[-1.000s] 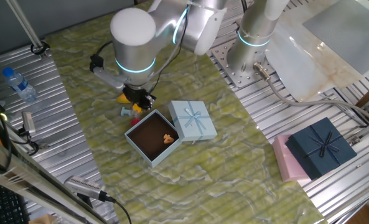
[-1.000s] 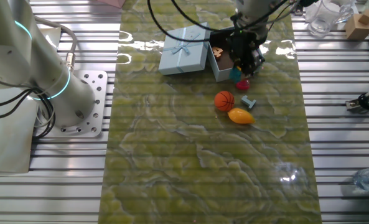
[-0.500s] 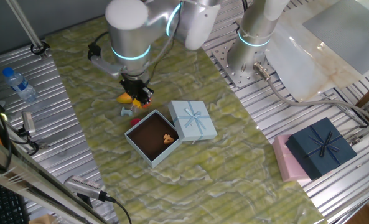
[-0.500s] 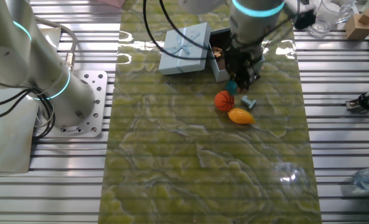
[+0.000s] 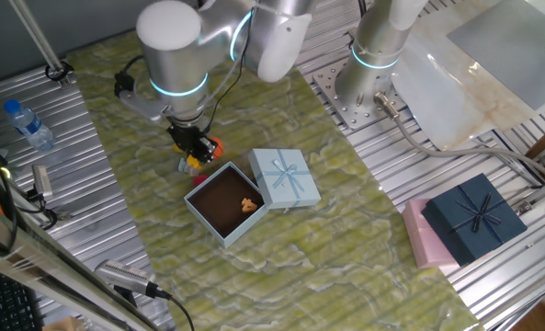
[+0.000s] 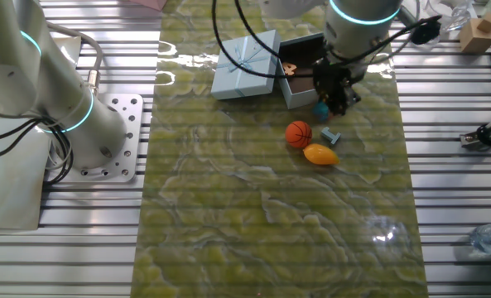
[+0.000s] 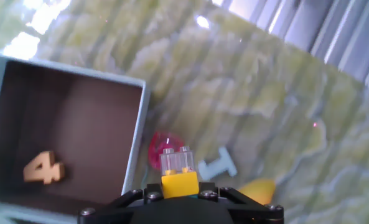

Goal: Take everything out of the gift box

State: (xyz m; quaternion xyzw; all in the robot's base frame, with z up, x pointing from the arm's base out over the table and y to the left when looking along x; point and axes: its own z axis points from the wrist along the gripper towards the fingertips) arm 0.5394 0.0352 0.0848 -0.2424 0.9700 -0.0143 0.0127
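Observation:
The pale-blue gift box (image 5: 208, 223) stands open, its bow lid (image 5: 286, 177) beside it. In the hand view its dark inside (image 7: 84, 124) holds a tan wooden "4" (image 7: 43, 168). My gripper (image 7: 178, 188) is shut on a small yellow brick with a clear top (image 7: 178, 172), just outside the box wall. On the cloth below lie a magenta piece (image 7: 158, 149), a pale-blue I piece (image 7: 216, 166) and a yellow fruit (image 7: 259, 188). From the other fixed view, the gripper (image 6: 334, 98) hangs beside the box (image 6: 299, 70), above the basketball (image 6: 298, 133) and fruit (image 6: 320, 154).
A navy box with a bow (image 5: 474, 218) lies on a pink box (image 5: 424, 237) at the right. A water bottle (image 5: 28, 124) lies on the ribbed metal at the left. A second arm's base (image 5: 378, 51) stands behind the cloth.
The arm has swung round and the gripper has shifted a little along the box's side, still carrying the small brick. The toys on the cloth have not moved.

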